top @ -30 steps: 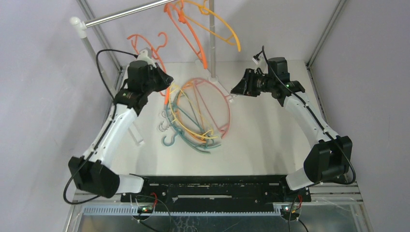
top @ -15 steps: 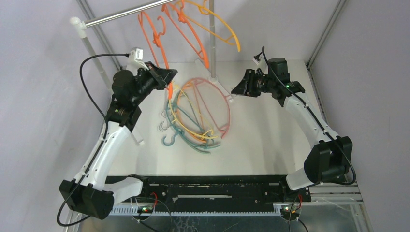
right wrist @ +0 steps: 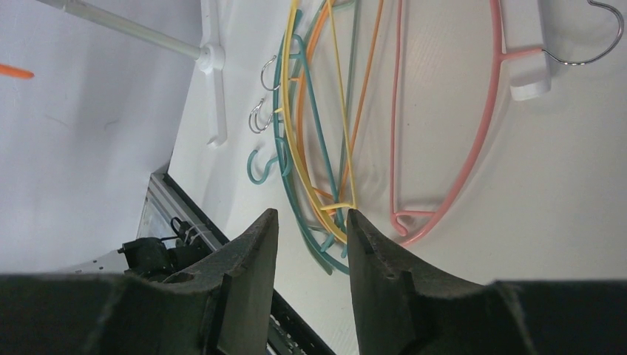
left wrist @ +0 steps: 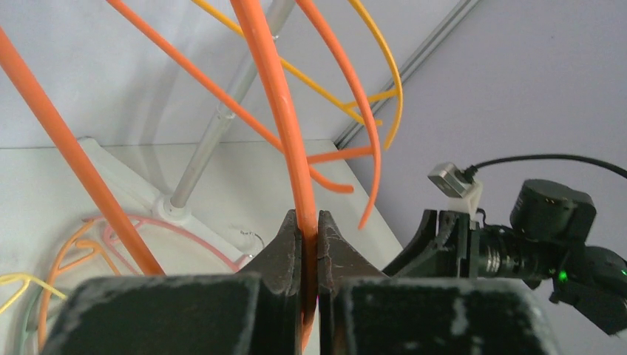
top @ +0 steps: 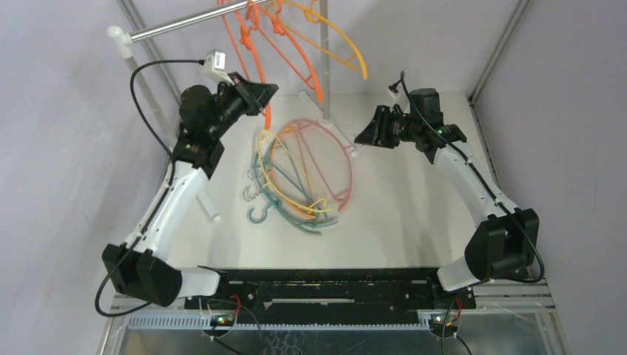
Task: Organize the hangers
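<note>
- The bases of both arms sit at the near edge of the white table point(top: 414, 222), left and right of a black bar.
- A loose pile of hangers point(top: 299, 181) lies flat in the middle of the table: teal, yellow and orange ones overlapping, their small hooks bunched at the near left side.
- A pink hanger point(right wrist: 473, 159) forms the right side of the pile. In the right wrist view its neck crosses the white foot point(right wrist: 529, 74) of the stand, and its metal hook lies just beyond that.
- The right gripper point(top: 360, 138) hangs over the far right edge of the pile. Its jaws are parted with nothing between them, and through the gap the wrist camera looks down on the teal and yellow hangers.
- The left gripper point(top: 270, 90) is raised off the table at the far left of the pile and points about level to the right across the table. Its jaws are pressed together on the lower stretch of an orange hanger point(left wrist: 275, 89), which rises steeply out of the grip.
- Whether that hanger's hook sits on the rail cannot be told, as the top lies at the edge of the overhead view.
- The silver rail point(top: 185, 24) slants across the far left, carried by a white post point(top: 122, 38) on the left and a grey upright pole point(top: 323, 66) near the middle.
- Beside that pole another orange hanger point(top: 296, 63) and a yellow hanger point(top: 351, 48) hang clear of the table.
</note>
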Controlling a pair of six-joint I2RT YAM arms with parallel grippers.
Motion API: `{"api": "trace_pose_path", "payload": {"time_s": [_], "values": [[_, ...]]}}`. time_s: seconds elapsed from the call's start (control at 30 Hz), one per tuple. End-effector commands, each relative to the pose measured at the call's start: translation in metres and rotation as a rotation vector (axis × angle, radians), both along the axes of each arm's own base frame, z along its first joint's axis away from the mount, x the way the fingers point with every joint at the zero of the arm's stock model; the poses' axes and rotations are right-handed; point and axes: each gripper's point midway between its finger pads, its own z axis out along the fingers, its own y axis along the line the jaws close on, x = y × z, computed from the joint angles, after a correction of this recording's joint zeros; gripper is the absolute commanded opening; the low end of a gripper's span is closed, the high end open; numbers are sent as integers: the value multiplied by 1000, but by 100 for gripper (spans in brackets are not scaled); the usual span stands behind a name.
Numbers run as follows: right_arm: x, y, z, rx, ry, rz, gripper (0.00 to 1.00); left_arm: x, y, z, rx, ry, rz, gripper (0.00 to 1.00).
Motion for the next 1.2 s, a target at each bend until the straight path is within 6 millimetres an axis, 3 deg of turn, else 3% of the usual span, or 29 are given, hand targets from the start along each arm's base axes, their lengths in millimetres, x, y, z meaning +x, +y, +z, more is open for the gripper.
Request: {"api": "trace_pose_path", "payload": {"time_s": [0.0,0.1,0.23,0.37,0.73,0.93,1.17], "values": [[1,-6,28,-8,-100,-11,46,12,-1,56,-60,-136,17,0],[2,-8,28,-21,-106,-14,46,22,-3,66,-77,-154,22,0],[3,-11,26,-20,-101,-16,47,40,0,65,-102,-125,60,0],[8,-15,26,-20,-98,-29,47,66,5,49,-139,4,128,0],[13,-23,21,-21,-79,-54,47,99,-23,8,-165,219,67,0],[18,-27,18,-21,-71,-68,47,109,-52,-4,-159,277,4,0],[23,-34,22,-3,-67,-89,47,135,-95,-23,-147,338,-64,0]]}}
